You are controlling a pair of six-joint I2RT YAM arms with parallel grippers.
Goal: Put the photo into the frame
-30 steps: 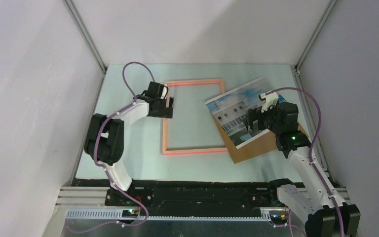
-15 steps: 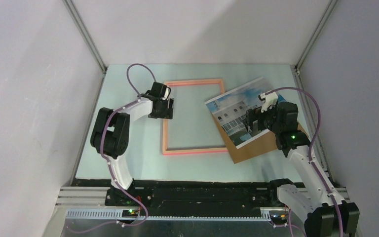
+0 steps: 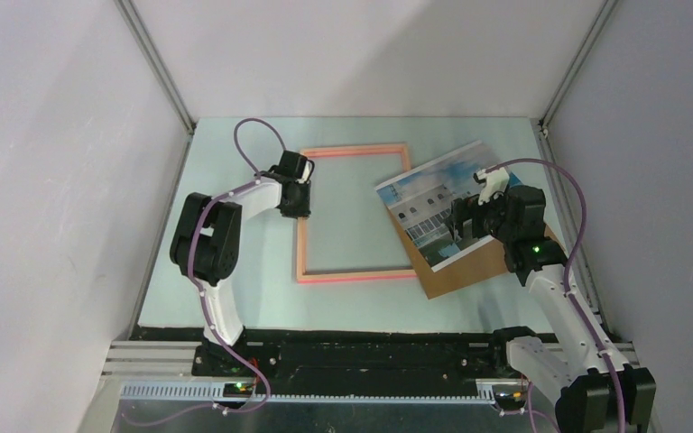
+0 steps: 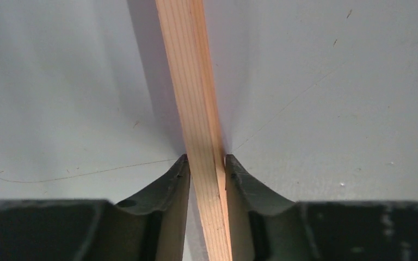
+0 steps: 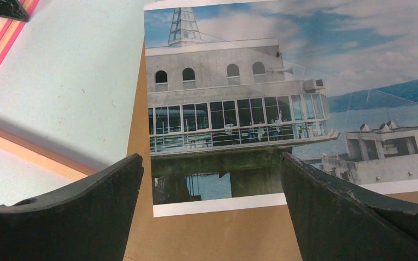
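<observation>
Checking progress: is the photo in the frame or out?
Out. The photo lies askew on the brown backing board, one corner over the frame, not seated within its border.

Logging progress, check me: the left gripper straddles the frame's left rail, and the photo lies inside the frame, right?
No. The photo lies on the brown backing board at the right edge of the frame, per the top view. The left gripper does straddle the rail.

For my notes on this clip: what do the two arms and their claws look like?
Both the left arm and right arm have white links between black joint housings, each trailed by a looping purple cable. A green light glows on the right arm. The left claw and right claw have black, curved, tapering fingers.
</observation>
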